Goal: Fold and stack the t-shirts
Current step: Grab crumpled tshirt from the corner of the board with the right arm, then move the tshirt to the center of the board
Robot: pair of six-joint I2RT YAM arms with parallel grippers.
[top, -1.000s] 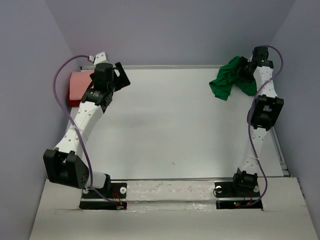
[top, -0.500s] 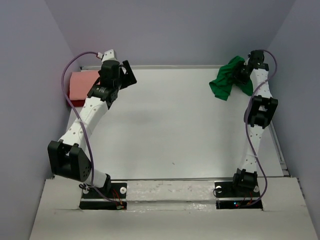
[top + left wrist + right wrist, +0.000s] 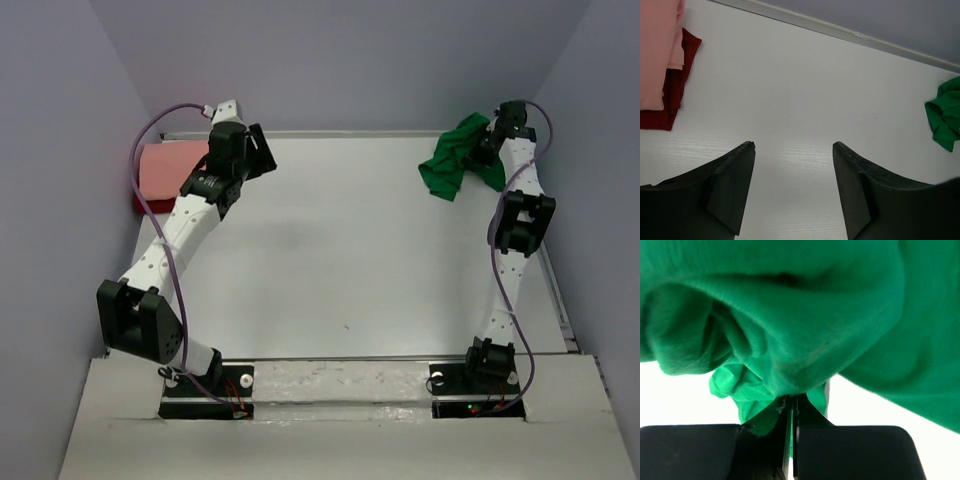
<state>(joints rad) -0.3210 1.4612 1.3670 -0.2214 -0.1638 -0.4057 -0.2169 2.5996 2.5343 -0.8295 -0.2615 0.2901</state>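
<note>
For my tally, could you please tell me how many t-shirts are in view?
3. The green t-shirt, crumpled far right, in the right gripper; salmon-pink t-shirt folded atop the dark red t-shirt, far left. No others visible.

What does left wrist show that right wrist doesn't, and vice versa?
Left wrist only: the salmon-pink t-shirt lying on the dark red t-shirt at far left, and the left tool, open and empty over the table. Right wrist only: the right tool shut on a fold of the green t-shirt, seen close up. Both: the green t-shirt, crumpled, and the table.
</note>
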